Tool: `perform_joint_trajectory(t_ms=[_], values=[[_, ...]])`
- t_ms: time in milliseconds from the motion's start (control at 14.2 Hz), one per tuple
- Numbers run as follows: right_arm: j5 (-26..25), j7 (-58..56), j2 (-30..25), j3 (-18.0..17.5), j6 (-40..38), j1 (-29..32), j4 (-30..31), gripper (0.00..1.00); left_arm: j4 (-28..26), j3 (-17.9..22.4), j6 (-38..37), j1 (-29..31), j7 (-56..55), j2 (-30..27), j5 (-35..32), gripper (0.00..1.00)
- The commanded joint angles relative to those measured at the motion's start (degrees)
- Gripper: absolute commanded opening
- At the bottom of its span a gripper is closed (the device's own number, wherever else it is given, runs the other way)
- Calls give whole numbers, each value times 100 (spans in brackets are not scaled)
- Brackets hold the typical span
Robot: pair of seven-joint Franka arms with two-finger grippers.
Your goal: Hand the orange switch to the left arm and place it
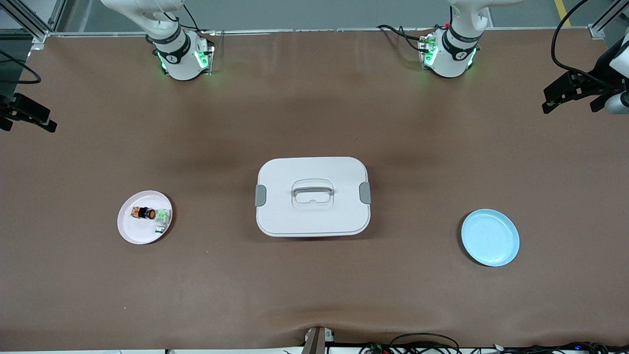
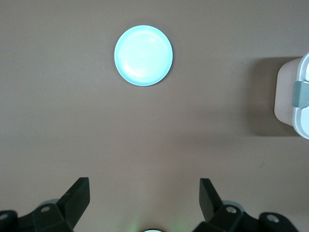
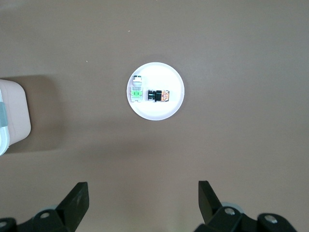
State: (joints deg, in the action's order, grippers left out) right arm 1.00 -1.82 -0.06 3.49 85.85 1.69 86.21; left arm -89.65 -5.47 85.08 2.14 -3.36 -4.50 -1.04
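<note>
The orange switch (image 1: 145, 213) lies on its side on the pink plate (image 1: 131, 231), toward the right arm's end of the table; it also shows in the right wrist view (image 3: 158, 95). The white box (image 1: 312, 196) stands in the middle of the table. My right gripper (image 3: 143, 193) is open and empty, high over bare table, apart from the plate. My left gripper (image 2: 145, 191) is open and empty, high over bare table, apart from the blue plate (image 2: 143, 55). Both grippers show in the front view; the arm bases (image 1: 179, 54) do too.
A green-and-silver switch (image 1: 162, 219) lies beside the orange one on the pink plate. The empty blue plate (image 1: 490, 237) sits toward the left arm's end. The box's edge shows in both wrist views (image 2: 293, 94) (image 3: 12, 116). My black grippers hang at the table's ends.
</note>
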Motion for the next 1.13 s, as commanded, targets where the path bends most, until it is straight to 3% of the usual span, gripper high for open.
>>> perform_joint_trajectory(t_ms=[0, 564, 1058], values=[[23, 68, -47, -33, -24, 51, 28, 100, 97, 3, -123, 14, 81, 2, -36, 100], [5, 121, 15, -41, -33, 68, -130, 100, 114, 3, -123, 14, 37, 28, -107, 100], [-12, -126, 382, -41, -191, 86, -52, 100, 132, 3, -123, 41, -16, 19, -98, 100]])
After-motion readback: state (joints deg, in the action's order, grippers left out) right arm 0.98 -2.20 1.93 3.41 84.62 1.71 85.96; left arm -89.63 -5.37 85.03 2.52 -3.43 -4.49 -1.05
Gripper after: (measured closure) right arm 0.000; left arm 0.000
